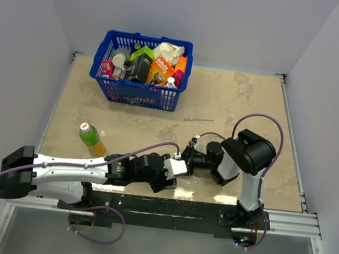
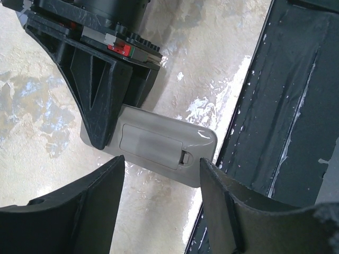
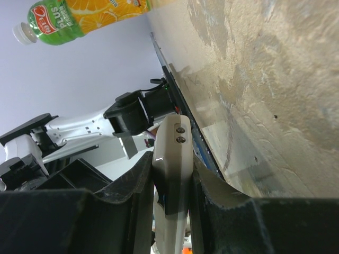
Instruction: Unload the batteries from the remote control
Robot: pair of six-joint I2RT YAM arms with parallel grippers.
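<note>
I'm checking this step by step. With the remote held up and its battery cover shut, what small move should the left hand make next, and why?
Probably ease the left hand forward until a fingertip reaches the latch of the battery cover. The right hand clamps the remote control, back facing the left hand; the cover is on, the left fingers open either side of the remote's end.

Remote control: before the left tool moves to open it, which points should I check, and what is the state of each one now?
1. Right tool shut on the remote control: ok.
2. Battery cover faces the left tool: ok.
3. Left tool open, close to the cover: ok.
4. Cover taken off: not ok, it is closed.
5. Batteries in sight: cannot tell, the cover hides the recess.
</note>
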